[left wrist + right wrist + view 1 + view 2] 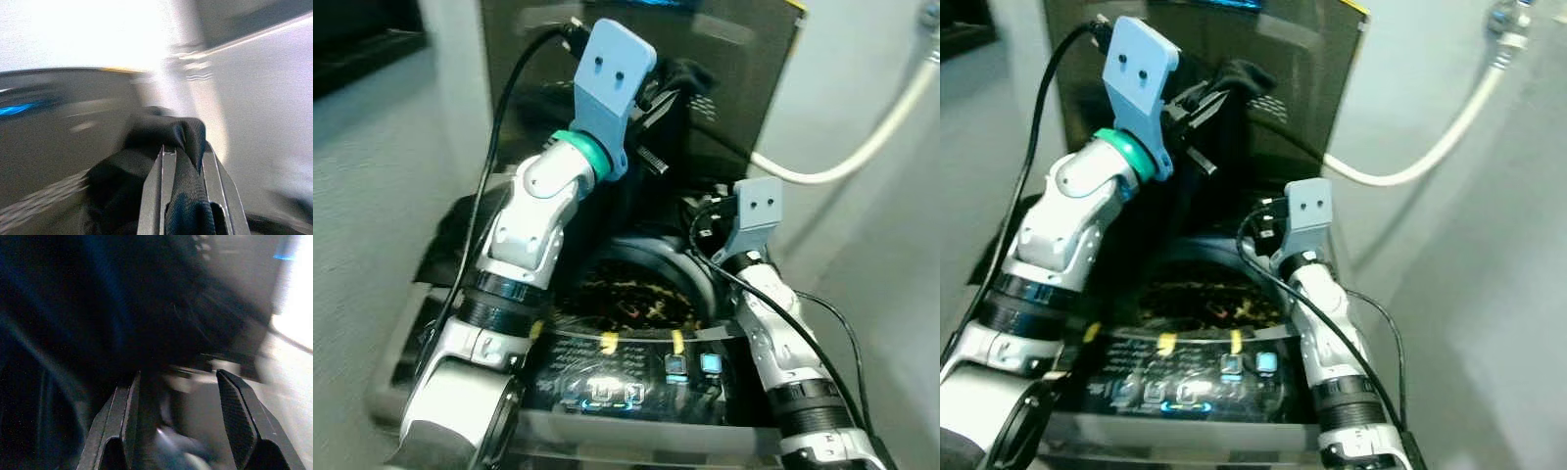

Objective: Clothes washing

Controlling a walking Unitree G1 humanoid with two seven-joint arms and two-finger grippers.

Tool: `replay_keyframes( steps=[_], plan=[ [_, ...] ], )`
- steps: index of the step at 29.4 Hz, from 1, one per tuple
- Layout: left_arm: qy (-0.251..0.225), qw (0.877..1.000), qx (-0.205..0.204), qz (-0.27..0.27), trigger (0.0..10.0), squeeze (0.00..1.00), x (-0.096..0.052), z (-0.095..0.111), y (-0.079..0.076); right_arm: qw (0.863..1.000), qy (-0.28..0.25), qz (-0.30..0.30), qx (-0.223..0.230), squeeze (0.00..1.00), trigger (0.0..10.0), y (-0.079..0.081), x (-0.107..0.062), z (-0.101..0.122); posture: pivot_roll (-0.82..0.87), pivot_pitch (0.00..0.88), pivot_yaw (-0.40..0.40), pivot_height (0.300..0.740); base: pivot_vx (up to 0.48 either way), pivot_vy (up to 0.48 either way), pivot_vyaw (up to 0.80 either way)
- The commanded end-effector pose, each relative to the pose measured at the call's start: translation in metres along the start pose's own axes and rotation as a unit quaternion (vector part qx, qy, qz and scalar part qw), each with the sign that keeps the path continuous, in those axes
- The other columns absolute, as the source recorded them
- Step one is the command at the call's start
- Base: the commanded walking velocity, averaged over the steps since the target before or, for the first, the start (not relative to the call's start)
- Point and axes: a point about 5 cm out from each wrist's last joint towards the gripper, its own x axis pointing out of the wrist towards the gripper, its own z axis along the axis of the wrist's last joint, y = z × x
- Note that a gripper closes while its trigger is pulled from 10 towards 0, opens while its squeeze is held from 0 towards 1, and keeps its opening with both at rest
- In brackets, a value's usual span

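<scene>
Fingers of the left gripper (188, 196) are clamped on a fold of the dark garment (161, 142), held high above the washing machine's drum opening (641, 284), in front of its raised lid (744, 69). From the pinch the cloth hangs limp toward the drum's back edge. It looks soft and light, likely to drape and snag on the rim, so a grip on a bunched fold near its middle seems safest. The right gripper (178, 416) stands with its fingers spread and nothing between them, low at the right edge of the opening, just beside the hanging cloth. Nearer the robot, the control panel (626, 377) glows along the front edge; a white hose (862, 147) runs along the wall.
</scene>
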Motion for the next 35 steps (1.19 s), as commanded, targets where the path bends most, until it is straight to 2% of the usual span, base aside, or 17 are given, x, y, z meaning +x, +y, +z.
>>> replay_keyframes(
  steps=[1,2,3,4,5,10,13,16,19,20,22,24,25,26,29,33,35],
  plan=[
    [-0.055,0.989,-0.046,-0.126,10.0,0.00,0.003,0.019,-0.033,1.000,0.004,0.000,0.008,0.00,10.0,0.001,-0.001,-0.002,0.01,0.046,0.015,0.740,0.000,0.000,0.00],
    [-0.055,0.989,-0.046,-0.126,10.0,0.00,0.003,0.019,-0.033,1.000,0.004,0.000,0.008,0.00,10.0,0.001,-0.001,-0.002,0.01,0.046,0.015,0.740,0.000,0.000,0.00],
    [-0.078,0.975,-0.086,-0.189,10.0,0.00,0.001,0.024,-0.044,1.000,0.003,-0.001,0.008,0.00,10.0,0.001,-0.001,-0.002,0.01,0.047,0.013,0.740,0.000,0.000,0.00],
    [-0.078,0.975,-0.086,-0.189,10.0,0.00,0.001,0.024,-0.044,1.000,0.003,-0.001,0.008,0.00,10.0,0.001,-0.001,-0.002,0.01,0.047,0.013,0.740,0.000,0.000,0.00],
    [-0.094,0.965,-0.110,-0.219,10.0,0.00,-0.002,0.028,-0.047,1.000,0.003,0.000,0.009,0.00,10.0,0.002,-0.001,-0.003,0.01,0.048,0.011,0.740,0.000,0.000,0.00],
    [-0.100,0.962,-0.117,-0.225,10.0,0.00,-0.004,0.029,-0.043,1.000,0.002,0.002,0.010,0.00,10.0,0.003,0.000,-0.003,0.02,0.048,0.008,0.740,0.000,0.000,0.00],
    [-0.041,0.988,-0.049,-0.139,10.0,0.00,-0.001,0.011,-0.024,1.000,0.000,0.002,0.010,0.00,10.0,0.002,0.001,-0.001,0.01,0.048,0.010,0.740,0.000,0.000,0.00],
    [-0.013,0.994,-0.010,-0.108,10.0,0.00,-0.002,0.004,-0.016,1.000,-0.002,0.002,0.009,0.00,10.0,0.001,0.001,0.000,0.01,0.051,0.010,0.740,0.000,0.000,0.00],
    [0.022,0.998,0.063,0.005,10.0,0.00,-0.018,0.000,0.010,1.000,-0.004,0.011,0.013,0.00,10.0,-0.005,0.001,0.005,0.01,0.054,0.012,0.740,0.000,0.000,0.00],
    [0.022,0.998,0.063,0.005,10.0,0.00,-0.018,0.000,0.010,1.000,-0.004,0.011,0.013,0.00,10.0,-0.005,0.001,0.005,0.01,0.054,0.012,0.740,0.000,0.000,0.00],
    [0.030,0.995,0.069,0.059,10.0,0.00,-0.030,0.004,0.025,1.000,0.002,0.029,0.012,0.00,10.0,-0.009,0.001,0.008,0.02,0.057,0.012,0.740,0.000,0.000,0.00],
    [0.030,0.995,0.069,0.059,10.0,0.00,-0.030,0.004,0.025,1.000,0.002,0.029,0.012,0.00,10.0,-0.009,0.001,0.008,0.02,0.057,0.012,0.740,0.000,0.000,0.00],
    [0.037,0.986,0.097,0.127,10.0,0.00,-0.047,0.012,0.048,0.997,0.017,0.068,-0.013,0.00,10.0,-0.019,0.001,0.015,0.01,0.059,0.015,0.740,0.000,0.000,0.00],
    [0.037,0.986,0.097,0.127,10.0,0.00,-0.047,0.012,0.048,0.997,0.017,0.068,-0.013,0.00,10.0,-0.019,0.001,0.015,0.01,0.059,0.015,0.740,0.000,0.000,0.00],
    [0.026,0.955,0.149,0.254,10.0,0.00,-0.072,0.030,0.085,0.992,0.035,0.071,-0.094,0.00,10.0,-0.044,0.001,0.027,0.01,0.058,0.014,0.740,0.000,0.000,0.00],
    [0.002,0.939,0.146,0.310,10.0,0.00,-0.086,0.038,0.100,0.993,0.038,0.012,-0.110,0.00,10.0,-0.068,0.002,0.034,0.02,0.054,0.008,0.740,0.000,0.000,0.00],
    [0.018,0.952,0.143,0.271,10.0,0.00,-0.083,0.031,0.091,0.995,0.024,-0.002,-0.093,0.00,10.0,-0.074,0.003,0.038,0.02,0.052,0.006,0.740,0.000,0.000,0.00]
  ],
)
